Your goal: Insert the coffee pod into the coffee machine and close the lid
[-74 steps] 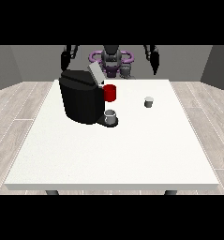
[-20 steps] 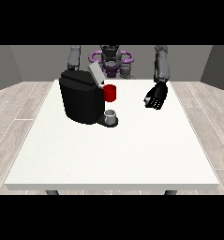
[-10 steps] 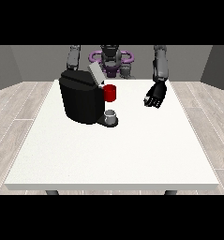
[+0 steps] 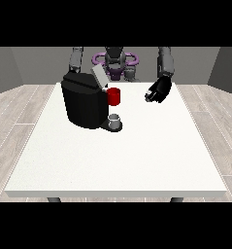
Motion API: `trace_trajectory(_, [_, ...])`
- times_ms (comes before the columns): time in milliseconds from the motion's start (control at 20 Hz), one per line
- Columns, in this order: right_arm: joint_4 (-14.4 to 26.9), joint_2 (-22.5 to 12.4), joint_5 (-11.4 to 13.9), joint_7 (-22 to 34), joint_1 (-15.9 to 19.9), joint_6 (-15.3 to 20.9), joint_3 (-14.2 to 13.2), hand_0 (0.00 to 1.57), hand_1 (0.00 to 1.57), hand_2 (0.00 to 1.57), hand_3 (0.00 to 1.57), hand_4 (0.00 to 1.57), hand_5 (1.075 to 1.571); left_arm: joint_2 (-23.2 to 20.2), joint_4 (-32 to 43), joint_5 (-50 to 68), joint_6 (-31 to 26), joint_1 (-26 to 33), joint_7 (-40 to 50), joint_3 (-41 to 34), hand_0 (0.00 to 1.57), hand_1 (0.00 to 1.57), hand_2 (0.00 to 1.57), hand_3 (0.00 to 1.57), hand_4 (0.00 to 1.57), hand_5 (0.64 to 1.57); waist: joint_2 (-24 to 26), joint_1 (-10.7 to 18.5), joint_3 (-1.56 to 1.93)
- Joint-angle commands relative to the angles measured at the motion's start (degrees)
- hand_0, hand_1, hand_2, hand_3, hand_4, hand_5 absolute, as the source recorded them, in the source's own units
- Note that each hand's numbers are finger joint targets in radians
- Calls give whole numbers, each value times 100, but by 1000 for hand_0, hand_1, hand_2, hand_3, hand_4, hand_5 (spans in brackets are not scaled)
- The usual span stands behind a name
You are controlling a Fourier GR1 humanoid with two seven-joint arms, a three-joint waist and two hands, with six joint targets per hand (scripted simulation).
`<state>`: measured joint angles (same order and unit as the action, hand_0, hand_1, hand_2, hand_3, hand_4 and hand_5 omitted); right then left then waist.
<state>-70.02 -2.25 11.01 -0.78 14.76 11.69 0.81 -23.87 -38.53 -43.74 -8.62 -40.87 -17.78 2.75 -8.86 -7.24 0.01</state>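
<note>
seen in the upper middle of the frame, behind the far edge of the white table: the robot's torso, small, with purple rings at the shoulders; reaching down from the upper right of the frame, the arm at the view's right, forearm near vertical, ending in the black hand at the view's right; hangs over the far right part of the table, palm turned down and towards the frame's left, fingers curled inward; the coffee pod showing at the fingers; no pod visible on the table surface. standing at the left of centre: the black coffee machine, its grey lid tilted up and open at the top right corner; just beside it on the right, a red part, and below that a small grey cup on the machine's base. rising behind the machine at the upper left: the other arm, upper part only; its hand hidden behind the machine, so state impossible to tell.
</note>
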Motion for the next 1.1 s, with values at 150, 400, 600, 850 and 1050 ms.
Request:
trace_trajectory(150, [99, -9, 110, 154, -157, -99, 121, 0, 0, 0, 0, 0, 1571, -86, -140, 105, -897, -238, -50, -62, 1402, 1402, 1390, 1329, 542, 1571, 535, 28, -1])
trace_trajectory(400, [529, 59, 1, -100, 96, 0, -108, 0, 0, 0, 0, 0, 1571, 322, -518, 51, -1375, -781, 593, 73, 1424, 1424, 1404, 1341, 557, 1571, 612, 167, 2])
trace_trajectory(600, [473, -63, -134, -144, -112, -277, -128, 0, 0, 0, 0, 0, 1571, 717, -627, 40, -1417, -862, 1176, 69, 1403, 1403, 1396, 1341, 598, 1571, 983, 32, 2])
trace_trajectory(850, [240, -41, -170, -55, 241, -279, -142, 0, 0, 0, 0, 0, 1571, 489, -525, 361, -1547, -1548, 1238, -497, 985, 985, 1204, 1371, 511, 1571, 559, -262, 0])
trace_trajectory(1050, [84, 212, -140, -373, 219, 258, 197, 0, 0, 0, 0, 0, 1571, 312, -387, 462, -1481, -2082, 1411, -805, 1202, 1202, 1240, 1256, 491, 1571, 151, -531, 0])
